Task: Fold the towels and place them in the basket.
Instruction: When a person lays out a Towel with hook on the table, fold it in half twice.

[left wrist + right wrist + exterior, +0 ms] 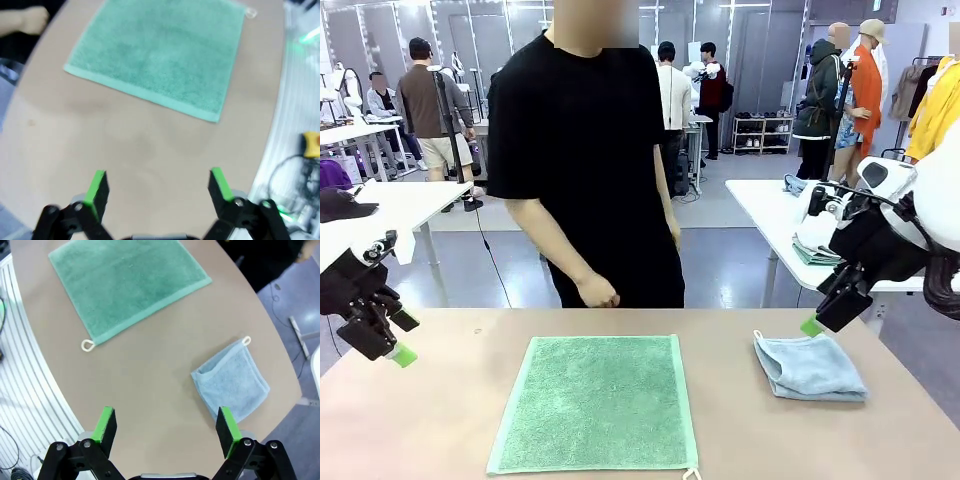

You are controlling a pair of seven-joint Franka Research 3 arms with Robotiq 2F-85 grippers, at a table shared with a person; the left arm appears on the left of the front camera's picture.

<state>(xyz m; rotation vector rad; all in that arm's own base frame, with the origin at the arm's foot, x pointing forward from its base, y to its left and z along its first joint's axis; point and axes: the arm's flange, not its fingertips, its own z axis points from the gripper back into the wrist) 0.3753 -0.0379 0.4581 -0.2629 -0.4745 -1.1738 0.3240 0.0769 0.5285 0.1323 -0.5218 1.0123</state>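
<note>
Left claw [402, 338] wide open, nothing between the fingers, held off the desk [440, 400] over its left edge. It is well apart from the mint green towel [597, 400]. Left wrist view has bare desk under the fingers and that towel farther out.

Right claw [820, 310] also spread wide and empty, up in the air over the desk's right side. In the front view its green-tipped finger sits just past the middle of the far edge of the grey-blue towel [810, 367]; no contact visible. Right wrist view looks down on both towels from height.

Person [585, 150] in a black T-shirt stands at the far side, about the middle. One hand [597, 291] is loosely closed at the desk's far edge, touching neither towel.

Mint green towel: flat, fully unfolded, roughly square, centre of the desk, near edge close to the robot's side. Its small white loop tag [88, 345] is at the near right corner, lying on the desk.

Grey-blue towel: right of the green one, bare desk between them. It is folded over on itself to a much smaller footprint, layers showing along its left edge. Its white tag [246, 341] sticks out of the far left corner.
</note>
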